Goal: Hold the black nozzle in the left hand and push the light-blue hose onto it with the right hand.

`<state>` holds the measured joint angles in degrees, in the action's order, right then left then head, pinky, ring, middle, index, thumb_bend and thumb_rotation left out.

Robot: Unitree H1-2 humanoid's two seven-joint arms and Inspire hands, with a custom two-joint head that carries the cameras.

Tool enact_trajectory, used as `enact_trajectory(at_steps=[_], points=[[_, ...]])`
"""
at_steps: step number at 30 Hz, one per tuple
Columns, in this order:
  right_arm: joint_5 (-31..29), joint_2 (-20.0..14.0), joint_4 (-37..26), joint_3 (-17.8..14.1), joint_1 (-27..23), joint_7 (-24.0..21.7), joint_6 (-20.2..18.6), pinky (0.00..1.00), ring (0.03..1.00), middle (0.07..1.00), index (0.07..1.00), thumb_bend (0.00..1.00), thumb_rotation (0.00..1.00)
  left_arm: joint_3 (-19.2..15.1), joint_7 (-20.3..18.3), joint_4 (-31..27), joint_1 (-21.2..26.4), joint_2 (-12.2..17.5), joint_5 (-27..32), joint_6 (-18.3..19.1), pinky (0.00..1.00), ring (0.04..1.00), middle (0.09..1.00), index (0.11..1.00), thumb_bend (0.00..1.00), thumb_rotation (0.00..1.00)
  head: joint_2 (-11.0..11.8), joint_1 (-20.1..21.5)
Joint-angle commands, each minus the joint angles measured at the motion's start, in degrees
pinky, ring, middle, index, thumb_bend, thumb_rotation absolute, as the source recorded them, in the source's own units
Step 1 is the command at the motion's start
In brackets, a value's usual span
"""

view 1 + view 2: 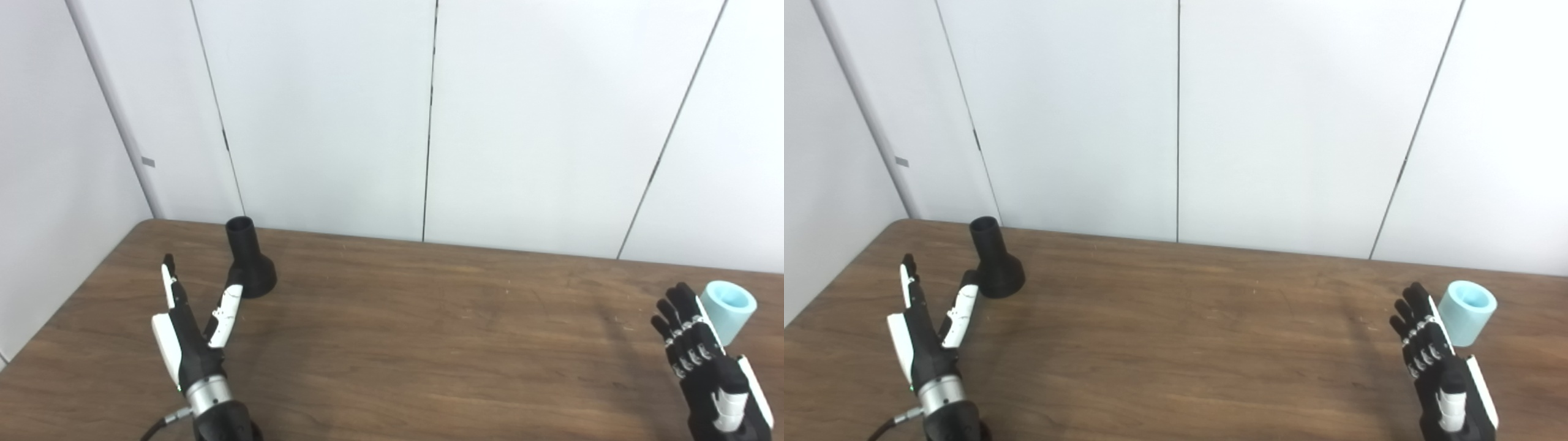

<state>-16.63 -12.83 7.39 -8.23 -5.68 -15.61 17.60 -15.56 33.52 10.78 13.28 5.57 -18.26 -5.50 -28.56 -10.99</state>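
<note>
Your left hand (190, 343) hovers low over the bench (429, 343), fingers (226, 309) spread and released, thumb tip close to the black nozzle (248, 260) standing upright on its flared base. Your right hand (1442, 373) is flat, holding nothing, just beside the light-blue hose (1467, 311) standing at far right.

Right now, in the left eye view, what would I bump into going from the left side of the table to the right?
Left hand → black nozzle → right hand → light-blue hose.
</note>
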Motion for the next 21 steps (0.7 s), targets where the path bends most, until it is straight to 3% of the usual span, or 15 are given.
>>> enact_trajectory(at_steps=[1, 3, 4, 5, 8, 14, 21], points=[[-0.18, 0.88, 2.68, 0.49, 4.11, -0.01, -0.98, 0.96, 1.000, 1.000, 1.000, 0.77, 0.95, -0.29, -0.91, 3.48, 2.03, 3.40, 0.08, -0.77, 1.00, 1.000, 1.000, 1.000, 0.75, 0.69, -0.58, 0.23], [-0.25, 0.79, 2.20, 0.40, 4.01, 0.13, -1.62, 0.96, 1.000, 1.000, 1.000, 0.76, 0.95, 0.09, -3.58, 5.34, 3.32, 4.98, 2.36, -0.59, 1.00, 1.000, 1.000, 0.974, 0.77, 0.67, -0.42, -0.35], [-0.31, 0.75, 2.00, 0.32, 3.98, 0.15, -1.90, 0.96, 0.999, 1.000, 1.000, 0.76, 0.95, 0.29, -4.78, 5.84, 3.60, 5.55, 3.41, -0.61, 0.98, 1.000, 1.000, 0.888, 0.77, 0.64, -0.42, -0.35], [-0.46, 0.71, 1.72, 0.20, 3.99, 0.16, -2.21, 0.96, 0.998, 1.000, 1.000, 0.75, 0.95, 0.47, -6.51, 6.56, 3.90, 6.26, 4.92, -0.75, 0.98, 1.000, 1.000, 0.859, 0.77, 0.64, -0.81, -0.42], [-0.80, 0.78, 1.09, 0.00, 3.96, 0.21, -2.96, 0.96, 0.997, 1.000, 0.977, 0.74, 0.91, 0.44, -10.11, 8.76, 4.89, 7.82, 8.66, -1.54, 0.92, 1.000, 1.000, 0.810, 0.76, 0.63, -0.81, -0.42], [-1.81, 1.21, -0.41, -0.27, 4.29, 0.13, -4.46, 0.96, 0.989, 0.999, 0.947, 0.74, 0.79, 1.41, -10.95, 11.97, 6.74, 10.12, 7.98, -1.22, 0.88, 0.999, 0.990, 0.750, 0.79, 0.64, -1.26, 0.25], [-2.38, 1.09, -1.09, -0.25, 4.43, -0.24, -5.44, 0.95, 0.995, 1.000, 0.941, 0.71, 0.75, 2.49, -13.23, 12.24, 8.33, 11.84, 8.82, 0.85, 0.91, 0.969, 0.974, 0.714, 0.79, 0.62, -1.44, 0.45]])
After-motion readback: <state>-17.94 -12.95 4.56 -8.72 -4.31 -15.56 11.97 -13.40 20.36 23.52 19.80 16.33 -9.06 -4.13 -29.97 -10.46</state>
